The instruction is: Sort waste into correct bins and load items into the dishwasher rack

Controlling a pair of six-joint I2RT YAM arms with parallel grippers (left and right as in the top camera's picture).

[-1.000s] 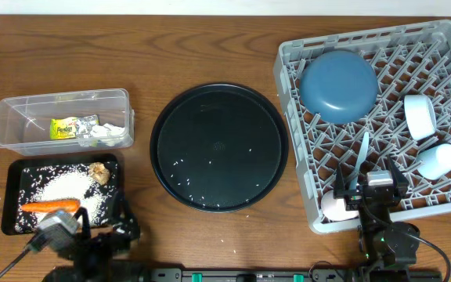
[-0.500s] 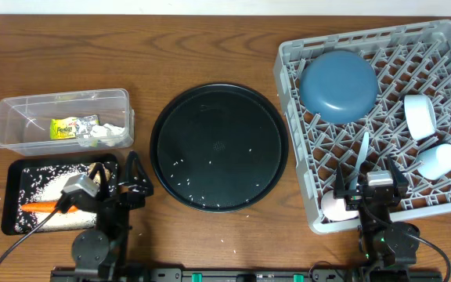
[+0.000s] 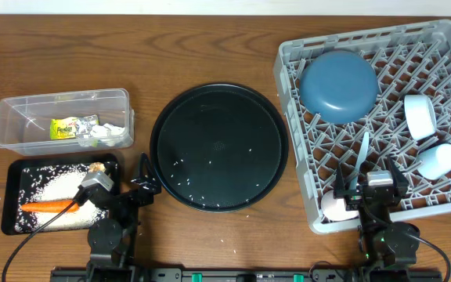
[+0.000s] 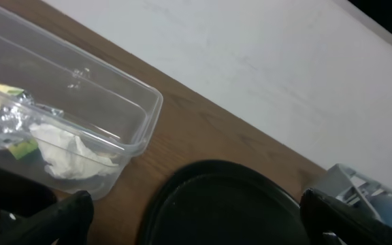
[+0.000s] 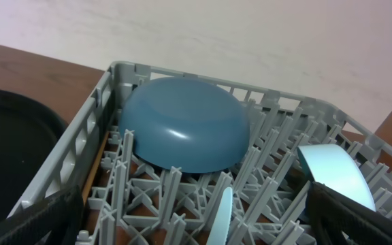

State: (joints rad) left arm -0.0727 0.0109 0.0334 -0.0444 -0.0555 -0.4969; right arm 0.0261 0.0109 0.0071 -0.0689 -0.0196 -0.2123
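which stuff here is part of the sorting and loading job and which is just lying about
Job: clear plastic tub, yellow-green snack wrapper, white tissue, black rectangular tray, orange carrot, white rice, grey lattice rack, dark-blue round bowl, white bowl, light-blue cup, pink cup.
Lying about: round black tray, wooden table.

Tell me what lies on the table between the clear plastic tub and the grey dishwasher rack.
The round black tray, with a few loose rice grains on it, fills that stretch; the overhead view shows it.

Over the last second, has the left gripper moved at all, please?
Yes: the left gripper has moved up and rightward in the overhead view, nearer the round black tray.
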